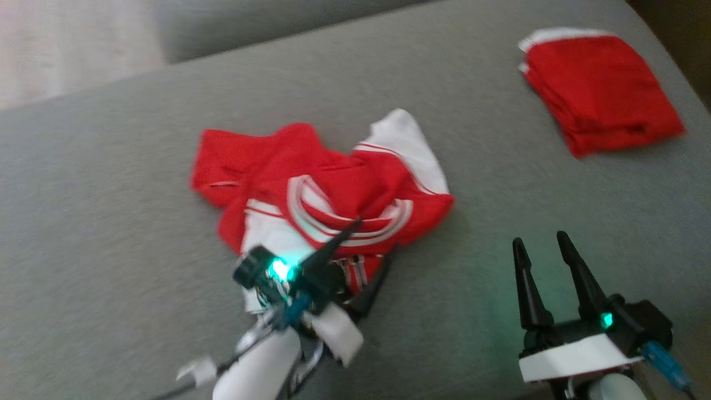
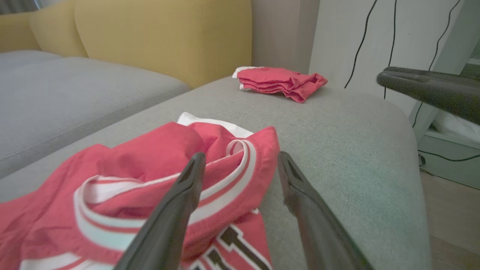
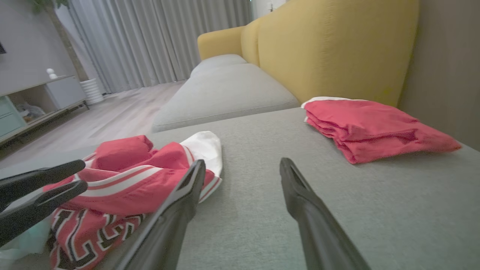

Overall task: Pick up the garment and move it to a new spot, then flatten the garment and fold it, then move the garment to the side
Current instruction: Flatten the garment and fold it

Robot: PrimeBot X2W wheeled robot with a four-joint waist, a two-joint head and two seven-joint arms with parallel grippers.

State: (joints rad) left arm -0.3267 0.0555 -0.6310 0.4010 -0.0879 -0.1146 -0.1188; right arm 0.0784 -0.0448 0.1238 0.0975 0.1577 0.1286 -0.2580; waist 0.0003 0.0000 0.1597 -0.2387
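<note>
Both left fingers and right fingers spread wide, empty; crumpled garment stretches left-to-right across cushion.

The left gripper and right gripper have long tapering black fingers. White bases carry green lights, blue plugs.

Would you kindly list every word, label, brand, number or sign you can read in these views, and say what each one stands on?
No text here can be read as a whole.
Black block lettering with white outlines, on the crumpled red and white garment: creased and partly hidden in the folds, not readable.
Folded red garment: no print visible.
</note>
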